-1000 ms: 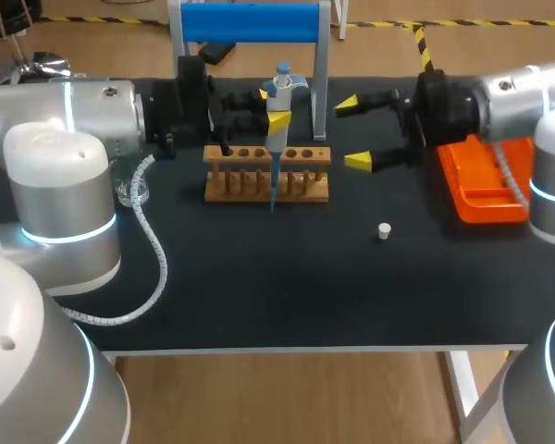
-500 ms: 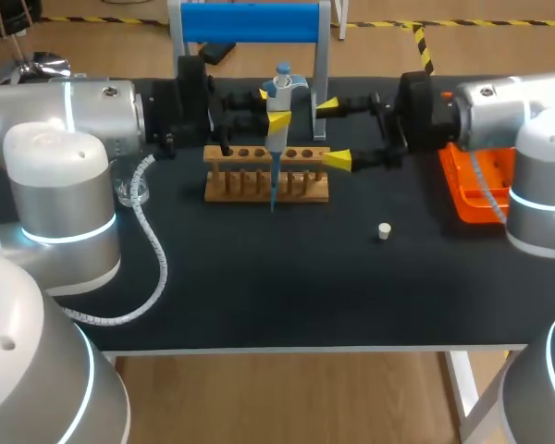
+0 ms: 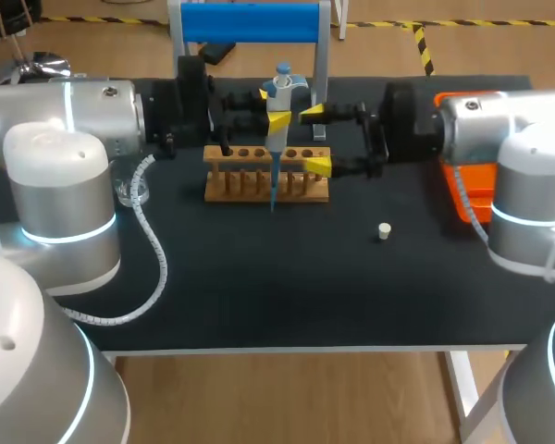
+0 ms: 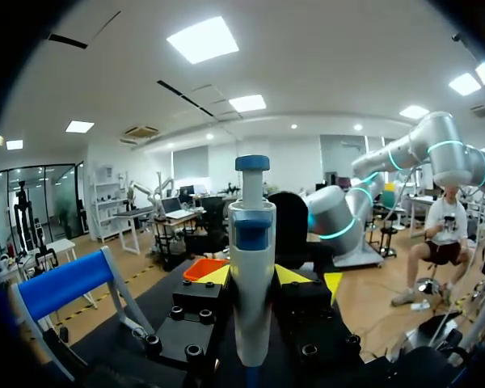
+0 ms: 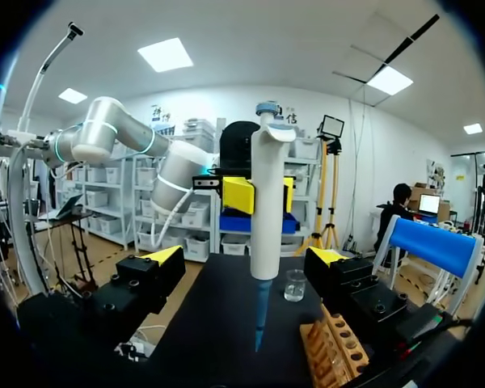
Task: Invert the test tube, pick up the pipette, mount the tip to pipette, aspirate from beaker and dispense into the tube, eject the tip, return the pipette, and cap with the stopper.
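Observation:
My left gripper (image 3: 276, 117) is shut on the white and blue pipette (image 3: 277, 97), holding it upright above the wooden tube rack (image 3: 301, 185). The blue tip (image 3: 273, 190) on the pipette points down at the rack. In the left wrist view the pipette (image 4: 251, 259) stands between my left gripper's (image 4: 251, 279) fingers. My right gripper (image 3: 315, 139) is open just right of the pipette, one yellow tip behind the rack and one in front. In the right wrist view the pipette (image 5: 267, 202) stands just ahead of my right gripper (image 5: 244, 255), untouched by its spread fingers. A white stopper (image 3: 384, 230) lies on the mat. I cannot make out a tube.
A small glass beaker (image 3: 132, 190) stands left of the rack, also seen as the beaker (image 5: 294, 284) beyond the pipette. An orange tip box (image 3: 476, 199) sits at the right, partly behind my right arm. A blue-topped stand (image 3: 250, 23) rises at the back.
My right gripper has moved left from beside the orange box to close by the pipette and rack, staying open. The left arm and pipette have not moved.

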Tool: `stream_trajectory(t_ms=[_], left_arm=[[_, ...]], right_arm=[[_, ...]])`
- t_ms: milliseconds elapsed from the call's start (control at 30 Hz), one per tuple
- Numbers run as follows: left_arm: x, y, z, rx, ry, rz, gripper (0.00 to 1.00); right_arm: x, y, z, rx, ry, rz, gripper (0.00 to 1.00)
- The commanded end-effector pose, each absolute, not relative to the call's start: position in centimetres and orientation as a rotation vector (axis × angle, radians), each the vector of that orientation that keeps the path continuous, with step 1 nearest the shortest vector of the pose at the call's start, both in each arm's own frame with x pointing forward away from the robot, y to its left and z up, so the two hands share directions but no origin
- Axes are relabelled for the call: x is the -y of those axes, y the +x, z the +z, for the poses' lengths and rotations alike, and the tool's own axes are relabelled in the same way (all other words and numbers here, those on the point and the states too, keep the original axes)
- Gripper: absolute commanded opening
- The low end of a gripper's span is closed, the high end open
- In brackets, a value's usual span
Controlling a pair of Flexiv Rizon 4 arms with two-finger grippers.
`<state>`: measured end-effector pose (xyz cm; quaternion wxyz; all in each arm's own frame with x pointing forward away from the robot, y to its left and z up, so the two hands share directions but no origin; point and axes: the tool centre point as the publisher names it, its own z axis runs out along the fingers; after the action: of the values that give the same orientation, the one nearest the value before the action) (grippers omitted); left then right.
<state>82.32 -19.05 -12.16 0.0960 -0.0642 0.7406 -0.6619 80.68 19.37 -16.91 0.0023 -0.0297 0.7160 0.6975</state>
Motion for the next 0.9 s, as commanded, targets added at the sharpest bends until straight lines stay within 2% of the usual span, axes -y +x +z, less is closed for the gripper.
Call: stream_trajectory(t_ms=[33,433,533,567,600,700,767,900], left_arm=[[19.2,82.3,-12.2,-2.187,-0.194,-1.961,0.0],[19.2,82.3,-12.2,-2.187,-0.194,-1.961,0.0],[19.2,82.3,-12.2,-2.187,-0.194,-1.961,0.0],[19.2,82.3,-12.2,-2.187,-0.194,-1.961,0.0],[19.2,82.3,-12.2,-2.187,-0.194,-1.961,0.0],[19.2,82.3,-12.2,-2.187,-0.194,-1.961,0.0],[19.2,82.3,-12.2,-2.187,-0.194,-1.961,0.0],[19.2,82.3,-12.2,-2.187,-0.194,-1.961,0.0]], right_arm=[[-20.0,80.9,-17.0,-2.234,-0.078,2.19,1.0],[-21.1,81.9,-17.1,-2.216,-0.059,2.215,1.0],[-21.4,82.1,-17.1,-2.219,-0.068,2.217,0.81],[-21.4,82.2,-17.1,-2.219,-0.069,2.217,0.68],[-21.5,82.2,-17.1,-2.219,-0.07,2.218,0.65],[-21.8,82.4,-17.1,-2.22,-0.074,2.22,0.64],[-22.0,82.5,-17.0,-2.222,-0.078,2.221,0.6],[-22.4,82.8,-16.9,-2.223,-0.087,2.224,0.62]])
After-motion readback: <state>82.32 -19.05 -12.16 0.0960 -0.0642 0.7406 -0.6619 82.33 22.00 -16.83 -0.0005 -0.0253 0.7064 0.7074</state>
